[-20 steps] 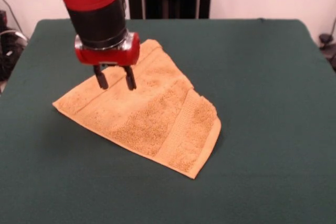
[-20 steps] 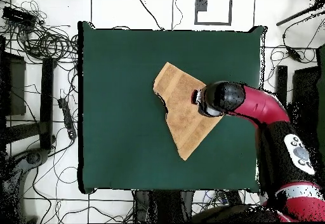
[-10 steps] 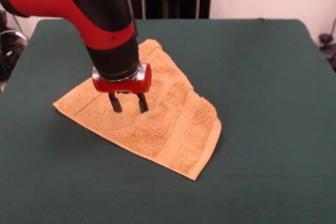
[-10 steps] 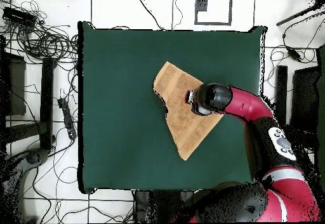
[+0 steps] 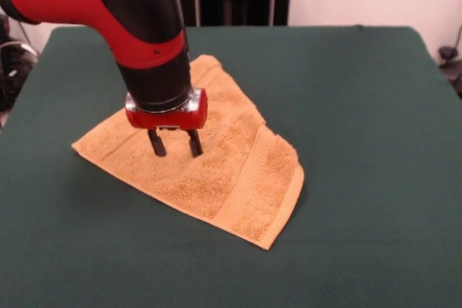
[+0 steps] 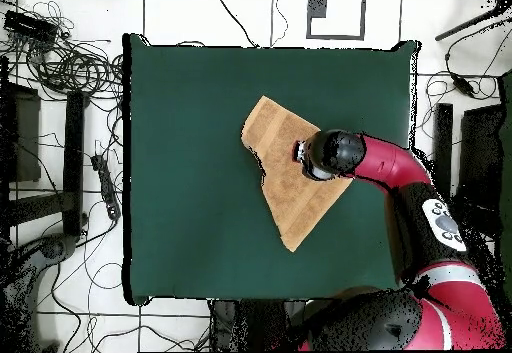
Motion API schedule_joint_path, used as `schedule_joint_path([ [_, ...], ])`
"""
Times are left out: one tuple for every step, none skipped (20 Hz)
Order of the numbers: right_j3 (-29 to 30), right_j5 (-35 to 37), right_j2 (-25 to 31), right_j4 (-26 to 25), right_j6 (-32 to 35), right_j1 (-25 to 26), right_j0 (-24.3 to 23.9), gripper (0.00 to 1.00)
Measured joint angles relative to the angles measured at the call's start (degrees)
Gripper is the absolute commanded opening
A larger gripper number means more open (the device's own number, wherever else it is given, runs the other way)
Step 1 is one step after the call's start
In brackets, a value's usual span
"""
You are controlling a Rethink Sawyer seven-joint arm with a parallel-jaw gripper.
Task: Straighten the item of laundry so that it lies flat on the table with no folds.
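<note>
The item of laundry point(image 5: 231, 171), a golden-orange terry towel, lies folded over into a rough triangle on the dark green table point(image 5: 361, 142). A flat woven band runs near its front right edge. In the overhead view the towel point(image 6: 285, 194) sits right of the table's point(image 6: 190, 169) middle, partly under the arm. My gripper point(image 5: 174, 148) hangs open just above the towel's middle left part, its two black fingers point(image 5: 156, 143) pointing down, nothing between them. In the overhead view the arm reaches in from the right to the gripper point(image 6: 305, 156).
The red and black arm point(image 5: 137, 27) comes down from the upper left in the front view. Cables and stands point(image 6: 60, 69) lie on the floor beside the table in the overhead view. Green cloth surrounds the towel on all sides.
Over the last second the gripper moved from the towel's back left part toward its middle and came lower. In the last half second it barely shifted. The towel has not moved.
</note>
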Motion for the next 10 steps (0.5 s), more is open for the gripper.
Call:
schedule_joint_path([
  [-0.05, 0.11, 0.00, 0.00, 0.00, 0.02, 0.00, 1.00],
  [-0.11, 0.21, 0.01, 0.00, 0.00, 0.04, 0.00, 1.00],
  [-0.31, 0.52, 0.03, 0.00, -0.01, 0.12, 0.01, 1.00],
  [-0.80, 1.34, 0.12, 0.01, -0.01, 0.32, 0.01, 1.00],
  [-1.07, 1.75, 0.16, 0.01, -0.01, 0.42, 0.01, 1.00],
  [-1.46, 2.40, 0.23, 0.00, -0.01, 0.57, 0.01, 1.00],
  [-2.05, 3.38, 0.36, 0.00, -0.01, 0.81, 0.00, 1.00],
  [-2.74, 4.43, 0.49, 0.00, -0.01, 1.11, -0.01, 1.00],
  [-3.54, 5.63, 0.65, 0.01, -0.01, 1.47, -0.04, 1.00],
  [-4.19, 6.64, 0.79, 0.01, -0.01, 1.76, -0.06, 1.00],
])
